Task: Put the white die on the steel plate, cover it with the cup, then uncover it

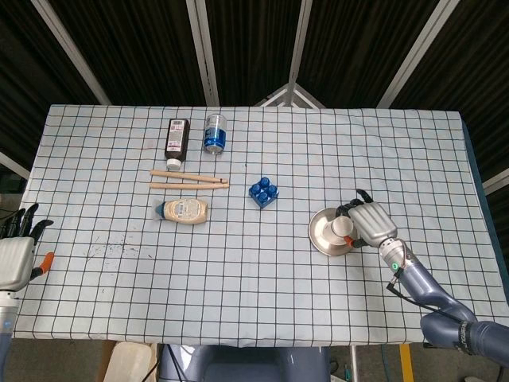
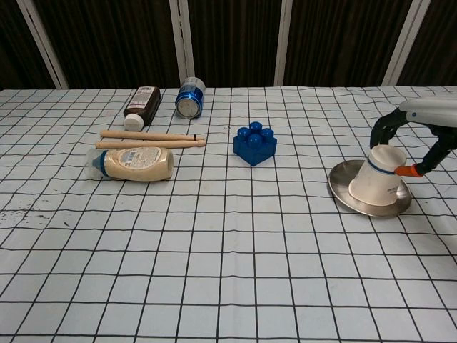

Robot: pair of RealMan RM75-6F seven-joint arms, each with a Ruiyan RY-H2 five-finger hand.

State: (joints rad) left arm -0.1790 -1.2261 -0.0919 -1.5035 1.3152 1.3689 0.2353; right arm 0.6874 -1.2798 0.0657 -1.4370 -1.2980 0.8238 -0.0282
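I logged my left hand (image 1: 16, 259) idle with its fingers apart at the near table edge, my right hand (image 2: 421, 136) gripping the tilted white cup (image 2: 378, 175) on the steel plate (image 2: 350, 199), die hidden from view, then block (image 2: 255, 143), bottles and can (image 2: 190, 98) farther back.

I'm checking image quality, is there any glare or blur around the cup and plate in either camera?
Head view: steel plate shows a bright sheen, cup small but sharp. Chest view: plate evenly lit, cup crisp, no blur.
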